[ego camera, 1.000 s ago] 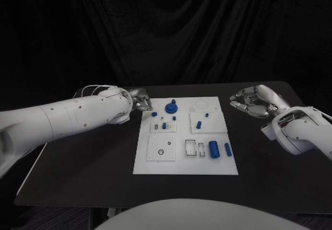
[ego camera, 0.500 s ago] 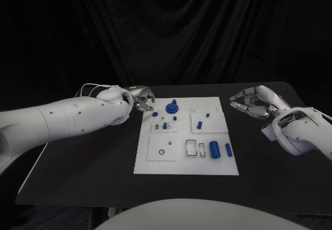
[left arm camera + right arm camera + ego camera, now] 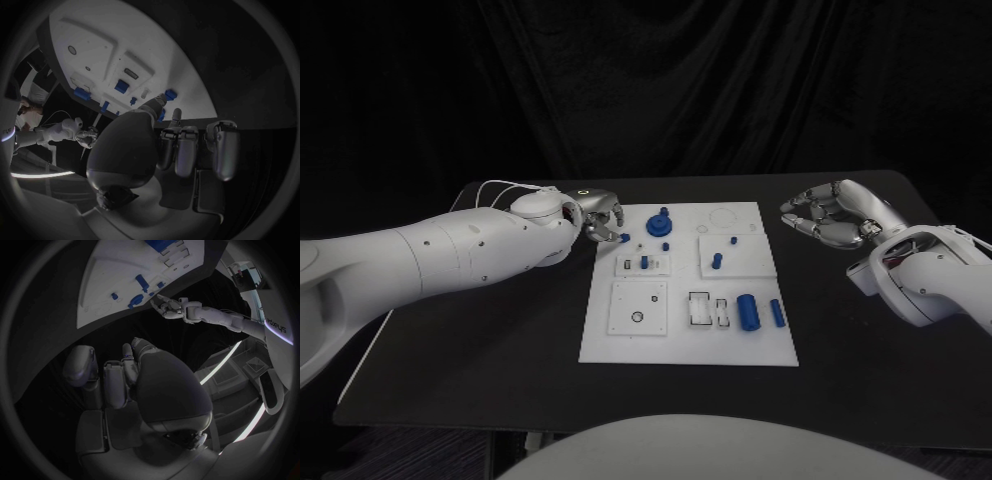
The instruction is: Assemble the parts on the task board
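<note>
1. Fingers (image 3: 599,222) of the left hand (image 3: 593,215) curl at the task board (image 3: 687,283)'s far left corner, seemingly holding nothing, though the wrist view is unclear.
2. Just beside them on the board stands a small blue part (image 3: 622,238), short and upright.
3. Well off the board's other side, the right hand (image 3: 831,213) hovers with fingers curled inward, empty, so the left is nearer.

Your left arm reaches in across the table with its left hand (image 3: 599,215) at the board's far-left corner, fingers curled and holding nothing, while your right arm is bent at the table's right side, its right hand (image 3: 828,213) raised, fingers curled inward and likewise empty.
</note>
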